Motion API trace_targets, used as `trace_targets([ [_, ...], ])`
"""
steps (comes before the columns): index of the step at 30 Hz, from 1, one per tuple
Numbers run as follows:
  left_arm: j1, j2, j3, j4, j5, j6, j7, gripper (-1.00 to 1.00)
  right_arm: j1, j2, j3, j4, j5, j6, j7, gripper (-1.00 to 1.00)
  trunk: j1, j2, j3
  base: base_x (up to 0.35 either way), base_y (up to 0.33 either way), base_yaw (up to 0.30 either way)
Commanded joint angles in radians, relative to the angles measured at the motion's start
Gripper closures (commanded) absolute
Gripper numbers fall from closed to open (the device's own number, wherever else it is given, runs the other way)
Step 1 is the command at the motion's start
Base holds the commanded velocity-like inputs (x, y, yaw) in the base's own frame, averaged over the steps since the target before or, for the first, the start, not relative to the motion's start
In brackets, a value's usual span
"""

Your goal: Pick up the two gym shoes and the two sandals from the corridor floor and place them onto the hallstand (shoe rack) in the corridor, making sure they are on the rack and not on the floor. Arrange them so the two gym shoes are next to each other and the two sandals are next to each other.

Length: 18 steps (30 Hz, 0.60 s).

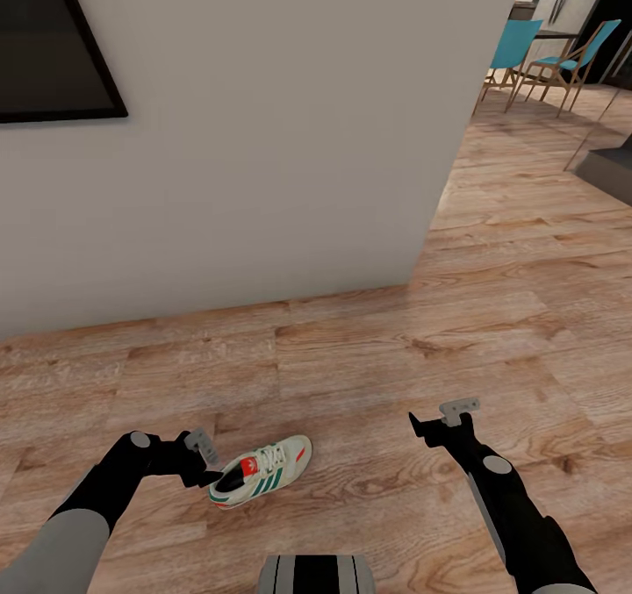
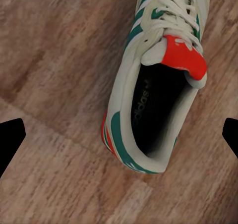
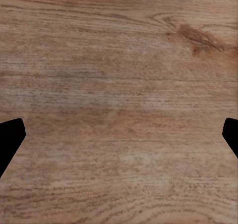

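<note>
Left pincer point(image 1: 207, 461): spread wide at heel of 1 gym shoe point(image 1: 262, 472).
Progress: shoe on corridor floor point(image 1: 369, 339); nothing racked.

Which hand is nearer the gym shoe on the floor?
Left. The left hand is open right at the heel of the gym shoe; the right hand, also open, hangs over bare corridor floor, well apart.

Matt wood-grain corridor floor point(image 1: 491, 313); gym shoe point(image 1: 262, 471) of smooth white leather, woven laces
</note>
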Motion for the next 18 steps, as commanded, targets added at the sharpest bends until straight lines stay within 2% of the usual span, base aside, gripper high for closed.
trace_targets([
  [1, 0.0, 0.0, 0.004, -0.001, -0.002, 0.009, -0.007, -1.0, 0.0, 0.0, -0.003, -0.003, 0.01, 0.004, 0.007, -1.0, 0.0, 0.0, -0.001, 0.0, 0.0, 0.0],
  [3, -0.001, 0.0, 0.004, -0.001, -0.002, 0.009, -0.006, -1.0, 0.0, 0.0, -0.003, -0.003, 0.01, 0.004, 0.007, -1.0, 0.0, 0.0, -0.001, 0.0, 0.0, 0.0],
  [8, -0.001, -0.001, 0.005, -0.001, -0.001, 0.009, -0.006, -1.0, 0.0, 0.0, -0.004, -0.003, 0.01, 0.004, 0.006, -1.0, 0.002, -0.001, -0.02, 0.0, 0.0, 0.0],
  [13, -0.001, -0.001, 0.005, -0.002, 0.0, 0.009, -0.006, -1.0, 0.0, 0.0, -0.022, -0.005, 0.01, 0.008, 0.006, -1.0, 0.004, -0.003, -0.044, 0.0, 0.0, 0.0],
  [18, -0.001, -0.001, 0.004, -0.002, 0.0, 0.009, -0.006, -1.0, 0.0, 0.0, -0.047, -0.006, 0.009, 0.026, 0.007, -1.0, 0.004, -0.003, -0.051, 0.0, 0.0, 0.0],
])
